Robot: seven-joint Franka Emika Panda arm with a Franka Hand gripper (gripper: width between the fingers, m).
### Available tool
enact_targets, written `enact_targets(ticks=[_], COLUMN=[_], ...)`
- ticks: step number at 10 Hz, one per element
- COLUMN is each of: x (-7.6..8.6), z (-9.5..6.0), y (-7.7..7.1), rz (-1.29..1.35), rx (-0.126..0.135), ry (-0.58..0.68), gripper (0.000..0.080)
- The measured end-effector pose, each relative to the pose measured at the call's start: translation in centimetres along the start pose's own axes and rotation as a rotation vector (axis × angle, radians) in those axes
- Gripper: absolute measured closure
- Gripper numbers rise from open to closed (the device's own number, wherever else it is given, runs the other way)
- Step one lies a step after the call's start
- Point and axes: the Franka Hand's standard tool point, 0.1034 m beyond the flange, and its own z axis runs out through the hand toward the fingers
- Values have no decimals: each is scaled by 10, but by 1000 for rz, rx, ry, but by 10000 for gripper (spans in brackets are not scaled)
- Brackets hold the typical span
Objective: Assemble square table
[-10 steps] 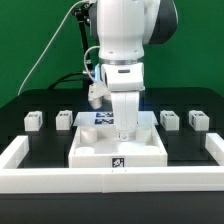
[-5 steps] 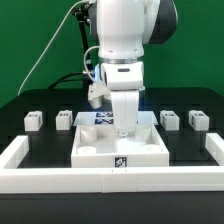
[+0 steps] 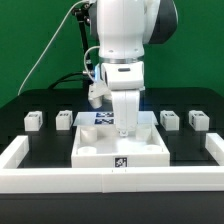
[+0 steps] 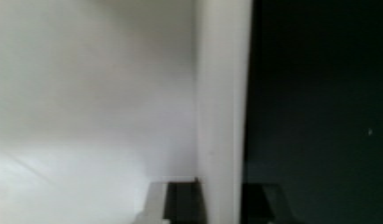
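The square table top (image 3: 100, 150) is a white tray with a raised rim and a tag (image 3: 119, 161) on its near edge, lying in the middle of the black table. My gripper (image 3: 125, 131) reaches straight down onto its far rim, near the middle. In the wrist view the white rim (image 4: 223, 100) runs between my two dark fingers (image 4: 179, 205), and the gripper (image 4: 222, 205) is shut on it. Two small white legs (image 3: 34, 119) (image 3: 64, 118) stand at the exterior view's left and two (image 3: 169, 119) (image 3: 197, 120) at its right.
The marker board (image 3: 101, 117) lies flat just behind the table top. A long white border wall (image 3: 110, 180) runs along the front and turns back at both sides (image 3: 14, 152). A green backdrop and cables stand behind the arm.
The fingers have closed onto the table top's far rim. The arm has stayed where it was, and the table top has shifted slightly to the exterior view's right.
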Motion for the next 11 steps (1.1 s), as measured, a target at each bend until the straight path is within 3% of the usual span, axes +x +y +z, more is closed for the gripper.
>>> enact_targets(ticks=[6, 10, 11], x=[63, 86, 87], z=[0, -1, -1], y=[31, 49, 49], rz=[35, 65, 65], rx=[-31, -45, -33], ry=[24, 37, 34], gripper=[732, 732, 732])
